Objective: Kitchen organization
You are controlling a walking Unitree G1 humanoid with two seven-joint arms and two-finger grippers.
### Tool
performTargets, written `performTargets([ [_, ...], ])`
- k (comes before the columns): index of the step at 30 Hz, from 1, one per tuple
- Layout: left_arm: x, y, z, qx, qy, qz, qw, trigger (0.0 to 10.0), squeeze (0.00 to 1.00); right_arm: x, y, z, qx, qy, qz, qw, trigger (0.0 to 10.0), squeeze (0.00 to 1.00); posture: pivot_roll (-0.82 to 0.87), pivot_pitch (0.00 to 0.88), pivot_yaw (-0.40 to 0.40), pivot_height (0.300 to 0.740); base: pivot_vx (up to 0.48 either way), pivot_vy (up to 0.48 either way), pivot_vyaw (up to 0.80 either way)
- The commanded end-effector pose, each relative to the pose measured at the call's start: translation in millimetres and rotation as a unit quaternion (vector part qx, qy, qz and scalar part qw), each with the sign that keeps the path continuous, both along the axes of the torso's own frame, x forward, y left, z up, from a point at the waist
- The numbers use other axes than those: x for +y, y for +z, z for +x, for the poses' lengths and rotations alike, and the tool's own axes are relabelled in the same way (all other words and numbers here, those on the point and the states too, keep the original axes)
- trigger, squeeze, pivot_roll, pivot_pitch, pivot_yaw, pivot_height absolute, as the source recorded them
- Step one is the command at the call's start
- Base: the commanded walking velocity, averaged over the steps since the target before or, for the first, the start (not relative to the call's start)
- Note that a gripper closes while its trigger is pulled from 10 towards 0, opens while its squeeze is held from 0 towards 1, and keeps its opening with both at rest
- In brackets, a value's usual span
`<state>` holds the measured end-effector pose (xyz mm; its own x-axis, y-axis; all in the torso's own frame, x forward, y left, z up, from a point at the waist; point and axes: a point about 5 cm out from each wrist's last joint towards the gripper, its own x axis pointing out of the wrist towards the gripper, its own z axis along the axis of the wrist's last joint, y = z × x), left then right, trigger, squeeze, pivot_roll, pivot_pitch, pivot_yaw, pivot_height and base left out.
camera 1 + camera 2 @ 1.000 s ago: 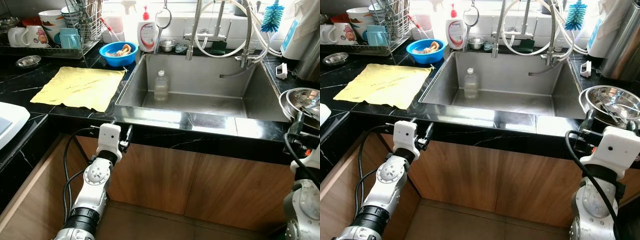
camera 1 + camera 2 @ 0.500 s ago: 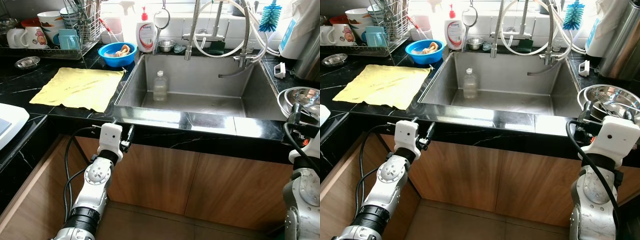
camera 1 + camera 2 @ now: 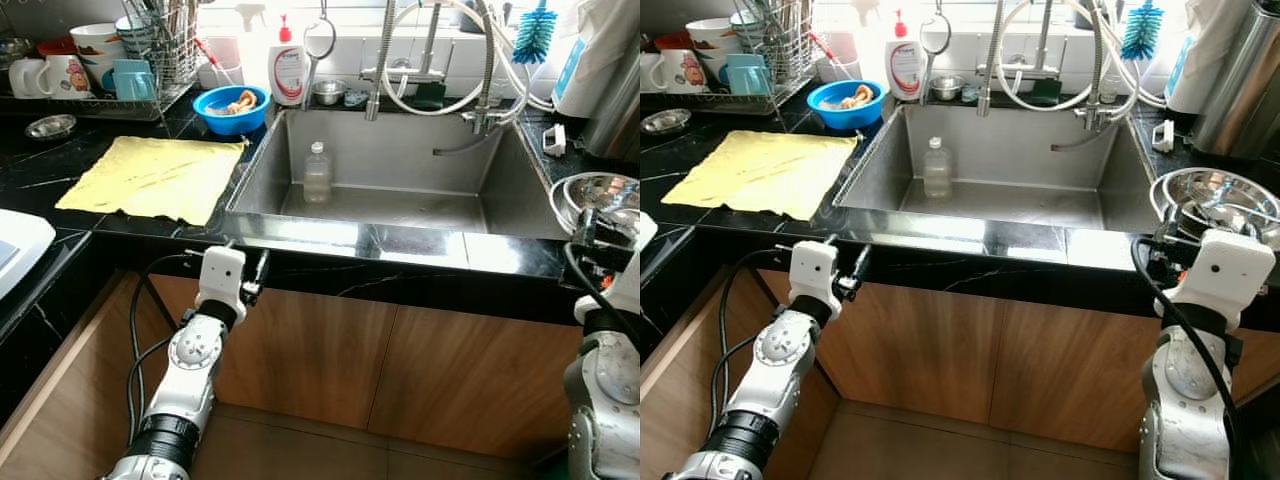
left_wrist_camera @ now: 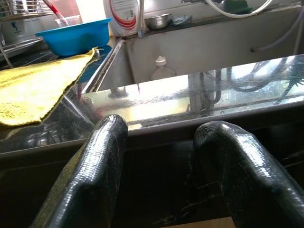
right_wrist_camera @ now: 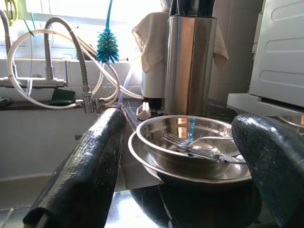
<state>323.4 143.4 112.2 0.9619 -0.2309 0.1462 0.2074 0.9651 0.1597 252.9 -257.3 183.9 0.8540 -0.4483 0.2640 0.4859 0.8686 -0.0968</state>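
1. Steel is what matters in the left eye view: the nested steel bowls [image 3: 600, 195] sit on the black desk [image 3: 420, 262] at the sink's [image 3: 385, 205] right side, just ahead of the right tool [image 3: 592, 232]. The left tool [image 3: 243, 270] is at the desk's front edge, with the yellow cloth [image 3: 155, 177] ahead of it, up on the desk, and the bowls well apart from it across the sink.

2. From the right eye view, the right arm is plainly the nearer to the bowls [image 3: 1210, 200], which lie forward of its tool [image 3: 1160, 255]. A plastic bottle [image 3: 936, 168] stands upright in the sink, between the two tools and beyond both.

3. Seen from the left wrist, the left tool [image 4: 161, 166] is released, fingers [image 4: 92, 175] spread, pointing at the desk's edge with nothing between them.

4. By the right wrist view the right tool [image 5: 190, 190] is also released, and the bowls sit squarely between its fingers [image 5: 88, 175], slightly ahead. This view alone reveals the fork [image 5: 192, 148] and other cutlery lying across the upper bowl, long axis running crosswise between the fingers. A straight forward reach is probably what the grasp calls for.
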Motion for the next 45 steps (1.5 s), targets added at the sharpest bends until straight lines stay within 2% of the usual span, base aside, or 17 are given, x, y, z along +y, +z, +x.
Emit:
performTargets([
  [1,-7.3,3.9,-0.8,-0.011,-0.021,0.012,1.0,10.0,0.0,-2.1,0.5,2.6,0.005,-0.003,0.005,1.0,10.0,0.0,-0.09,0.0,0.038,0.74,0.0,0.0,0.0],
  [5,-7.6,3.7,-0.8,-0.01,-0.022,0.012,1.0,10.0,0.0,-3.6,-1.2,3.5,0.012,-0.007,0.007,1.0,10.0,0.0,-0.09,0.0,0.038,0.74,0.0,0.0,0.0],
  [6,-7.0,3.2,-0.8,-0.01,-0.024,0.017,1.0,10.0,0.0,-6.5,-7.7,3.6,0.035,-0.019,0.009,0.999,10.0,0.0,-0.09,0.0,0.042,0.74,0.0,0.0,0.0],
  [7,-7.0,3.2,-0.8,-0.01,-0.024,0.017,1.0,10.0,0.0,-6.5,-7.7,3.6,0.035,-0.019,0.009,0.999,10.0,0.0,-0.09,0.0,0.042,0.74,0.0,0.0,0.0],
  [12,8.9,1.8,1.1,-0.011,0.001,0.032,0.999,10.0,0.0,-6.8,-10.0,4.4,0.043,-0.017,0.009,0.999,10.0,0.0,-0.09,0.0,0.043,0.74,0.0,0.0,0.0],
  [15,10.6,1.8,1.1,-0.011,0.004,0.034,0.999,10.0,0.0,-6.8,-9.8,4.4,0.043,-0.017,0.009,0.999,10.0,0.0,-0.09,0.0,0.043,0.74,0.0,0.0,0.0],
  [18,21.5,3.6,0.0,-0.016,0.016,0.031,0.999,10.0,0.0,-7.7,-9.7,4.3,0.043,-0.017,0.009,0.999,10.0,0.0,-0.08,0.0,0.04,0.74,0.0,0.0,0.0],
  [19,25.6,5.9,-0.4,-0.02,0.021,0.027,0.999,10.0,0.0,-8.1,-9.7,4.2,0.043,-0.017,0.01,0.999,10.0,0.0,-0.08,0.0,0.04,0.74,0.0,0.0,0.0],
  [22,20.3,12.5,0.3,-0.03,0.015,-0.001,0.999,10.0,0.0,-8.4,-10.0,4.0,0.045,-0.016,0.01,0.999,10.0,0.0,-0.08,0.0,0.038,0.74,0.0,0.0,0.0],
  [26,18.5,14.2,0.6,-0.032,0.012,-0.012,0.999,10.0,0.0,-8.4,-10.0,4.1,0.045,-0.015,0.01,0.999,10.0,0.0,-0.08,0.0,0.038,0.74,0.0,0.0,0.0],
  [27,15.0,20.3,2.3,-0.039,0.015,-0.035,0.999,10.0,0.0,-9.1,-9.5,4.0,0.045,-0.016,0.009,0.999,10.0,0.0,-0.08,0.0,0.029,0.74,0.0,0.0,0.0],
  [28,15.0,20.3,2.3,-0.039,0.015,-0.035,0.999,10.0,0.0,-9.1,-9.5,4.0,0.045,-0.016,0.009,0.999,10.0,0.0,-0.08,0.0,0.029,0.74,0.0,0.0,0.0],
  [31,9.3,30.8,5.2,-0.048,0.022,-0.086,0.995,10.0,0.0,-9.4,-9.0,3.9,0.046,-0.015,0.007,0.999,10.0,0.0,-0.08,0.0,0.029,0.74,0.0,0.0,0.0],
  [33,8.6,34.3,6.1,-0.052,0.026,-0.105,0.993,10.0,0.0,-7.5,-9.0,3.6,0.045,-0.013,0.008,0.999,10.0,0.0,-0.08,0.0,0.028,0.74,0.0,0.0,0.0],
  [35,8.4,35.5,6.2,-0.054,0.026,-0.108,0.992,10.0,0.0,-7.3,-8.9,3.5,0.045,-0.012,0.008,0.999,10.0,0.0,-0.08,0.0,0.028,0.74,0.0,0.0,0.0],
  [38,5.7,51.4,7.8,-0.078,0.02,-0.118,0.99,10.0,0.0,-7.3,-10.0,2.8,0.046,-0.009,0.01,0.999,10.0,0.0,-0.08,0.0,0.025,0.74,0.0,0.0,0.0],
  [45,9.1,59.7,8.6,-0.088,0.023,-0.12,0.989,10.0,0.0,-7.9,-10.0,3.5,0.046,-0.009,0.01,0.999,10.0,0.0,-0.08,0.0,0.022,0.74,0.0,0.0,0.0],
])
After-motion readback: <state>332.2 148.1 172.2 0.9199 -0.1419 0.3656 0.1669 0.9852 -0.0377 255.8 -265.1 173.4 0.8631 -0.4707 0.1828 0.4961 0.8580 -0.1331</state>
